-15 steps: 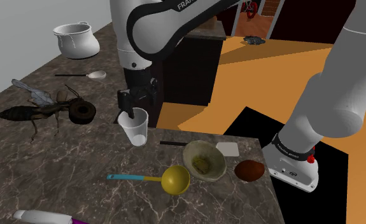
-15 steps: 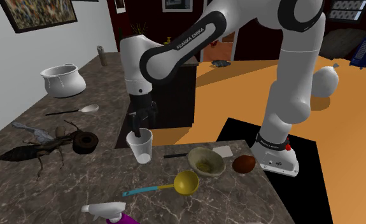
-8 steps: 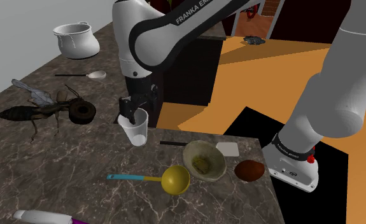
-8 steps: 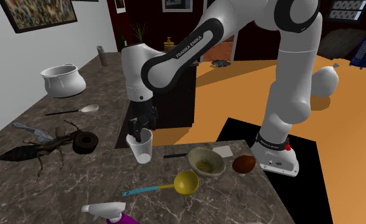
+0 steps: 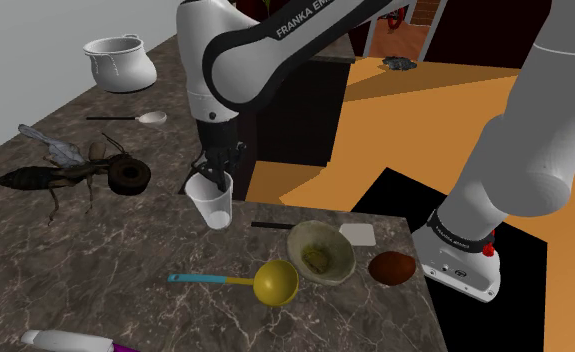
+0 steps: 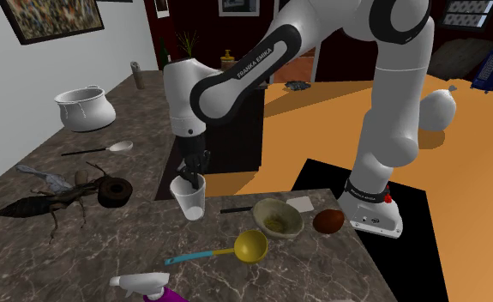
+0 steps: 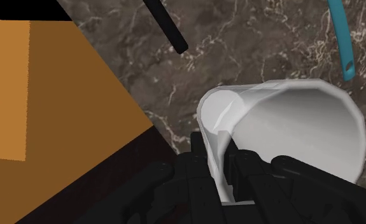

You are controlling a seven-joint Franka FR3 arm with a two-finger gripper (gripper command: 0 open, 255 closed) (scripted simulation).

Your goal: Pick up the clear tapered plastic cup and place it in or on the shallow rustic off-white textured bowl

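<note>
The pale translucent tapered cup (image 5: 214, 207) (image 6: 189, 200) stands upright on the dark marble counter near its far edge. My black gripper (image 5: 215, 181) (image 6: 191, 177) comes down onto its rim, shut on the cup's wall. In the wrist view my gripper (image 7: 223, 159) has one finger inside the cup (image 7: 296, 127) and one outside. The shallow off-white bowl (image 5: 346, 266) (image 6: 262, 208) sits on the counter to the cup's right in the shoulder view, apart from it.
A yellow ladle (image 5: 275, 282) with a teal handle lies before the bowl. A black stick (image 5: 270, 226), a white card (image 5: 357, 233) and a brown lump (image 5: 391, 267) are nearby. An insect figure (image 5: 55, 170), a dark ring (image 5: 128, 175), a spoon (image 5: 150, 118) and a white pot (image 5: 121, 63) lie leftward.
The hand dropped slightly onto the cup's rim, and its fingers, open before, have shut on the cup's wall. The cup has not moved.
</note>
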